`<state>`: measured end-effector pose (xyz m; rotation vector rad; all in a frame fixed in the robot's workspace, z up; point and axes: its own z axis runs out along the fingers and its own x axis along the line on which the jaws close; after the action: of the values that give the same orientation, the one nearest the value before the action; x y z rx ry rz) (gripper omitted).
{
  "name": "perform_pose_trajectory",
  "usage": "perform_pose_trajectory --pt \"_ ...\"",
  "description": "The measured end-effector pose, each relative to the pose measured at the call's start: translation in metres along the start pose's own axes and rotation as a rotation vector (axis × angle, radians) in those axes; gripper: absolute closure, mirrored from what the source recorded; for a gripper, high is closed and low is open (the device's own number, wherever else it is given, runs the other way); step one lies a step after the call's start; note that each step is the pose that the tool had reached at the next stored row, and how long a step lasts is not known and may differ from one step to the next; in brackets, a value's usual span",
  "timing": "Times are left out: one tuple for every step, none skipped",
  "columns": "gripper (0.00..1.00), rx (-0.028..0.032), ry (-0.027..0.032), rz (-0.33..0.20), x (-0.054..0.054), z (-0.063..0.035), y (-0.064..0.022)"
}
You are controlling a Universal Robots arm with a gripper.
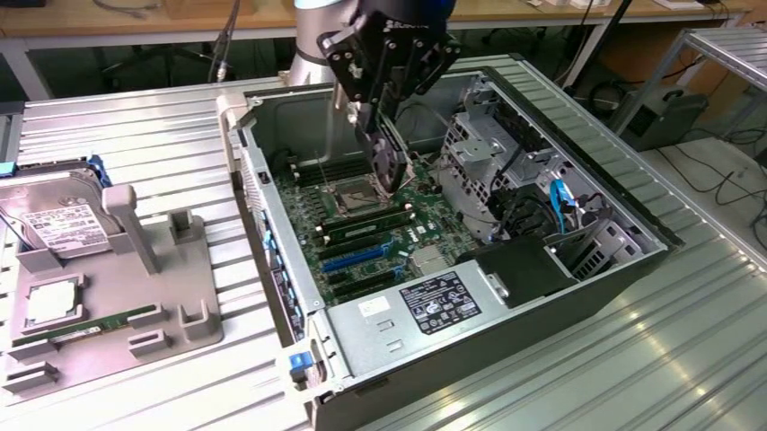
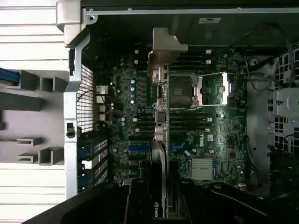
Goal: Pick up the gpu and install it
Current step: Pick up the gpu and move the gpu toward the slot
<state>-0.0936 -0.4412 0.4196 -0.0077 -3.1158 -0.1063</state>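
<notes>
Gpu [image 1: 386,163] hangs at six o'clock from the jaws clamped on it, just above the motherboard [image 1: 359,247] beside the CPU socket [image 1: 355,194].

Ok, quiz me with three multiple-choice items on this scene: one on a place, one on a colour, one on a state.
1. Where is the gpu? A on the grey fixture; B above the motherboard in the open computer case; C on the floor.
2. The memory stick on the fixture is: A red; B green; C yellow.
3. The gripper is: A open, empty; B shut on a screwdriver; C shut on the gpu.
Answers: 1 B, it hangs over the motherboard; 2 B, its board shows green; 3 C, it clamps the gpu's edge.
</notes>
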Motion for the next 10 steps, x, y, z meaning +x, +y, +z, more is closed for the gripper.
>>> perform_pose_trajectory --pt "0.74 0.0 0.0013 0.0 -0.004 0.0015 -0.0001" --pt "0.74 0.0 0.0027 0.0 -0.009 0.003 -0.0002" --pt "0.74 0.0 0.0039 0.0 -0.013 0.0044 -0.0003" --pt "0.74 0.0 0.0052 0.0 -0.017 0.0056 -0.0003" --pt "0.74 0.0 0.0071 0.0 -0.023 0.0078 -0.0005" --pt "0.74 -0.0002 0.0086 0.001 -0.027 0.0096 -0.0006" --pt "0.74 -0.0003 0.0107 0.001 -0.029 0.0113 -0.0007" --pt "0.74 -0.0002 0.0146 0.001 -0.031 0.0123 -0.0008" --pt "0.74 0.0 0.0185 0.001 -0.032 0.0125 -0.0008" --pt "0.74 0.0001 0.019 0.001 -0.032 0.0124 -0.0008"
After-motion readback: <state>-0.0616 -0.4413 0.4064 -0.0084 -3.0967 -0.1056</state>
